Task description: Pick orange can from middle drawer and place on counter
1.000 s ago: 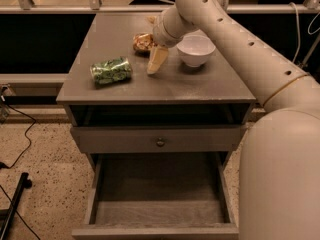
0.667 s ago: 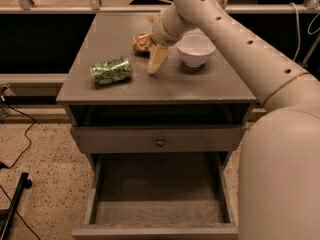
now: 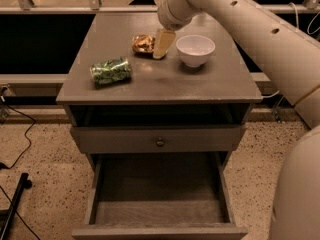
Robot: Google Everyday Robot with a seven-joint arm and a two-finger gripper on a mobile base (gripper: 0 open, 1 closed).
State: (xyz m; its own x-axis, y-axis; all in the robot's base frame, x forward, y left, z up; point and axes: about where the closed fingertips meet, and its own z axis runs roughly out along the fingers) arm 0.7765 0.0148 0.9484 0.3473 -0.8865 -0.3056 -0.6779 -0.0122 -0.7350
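Observation:
The orange can [image 3: 142,43] lies on the counter [image 3: 160,79], toward the back, just left of a white bowl. My gripper [image 3: 157,53] comes down from the arm at the upper right and sits above the can, well clear of the counter top. The middle drawer [image 3: 160,211] is pulled out at the bottom of the cabinet. Its plank floor is bare.
A green patterned can [image 3: 110,71] lies on its side at the counter's left. A white bowl [image 3: 196,49] stands right of the gripper. A shut drawer front with a round knob [image 3: 160,142] sits above the open drawer. Black cables [image 3: 15,149] lie on the floor at the left.
The gripper has risen a little and shifted toward the back of the counter. The orange can, green can and bowl have stayed in place.

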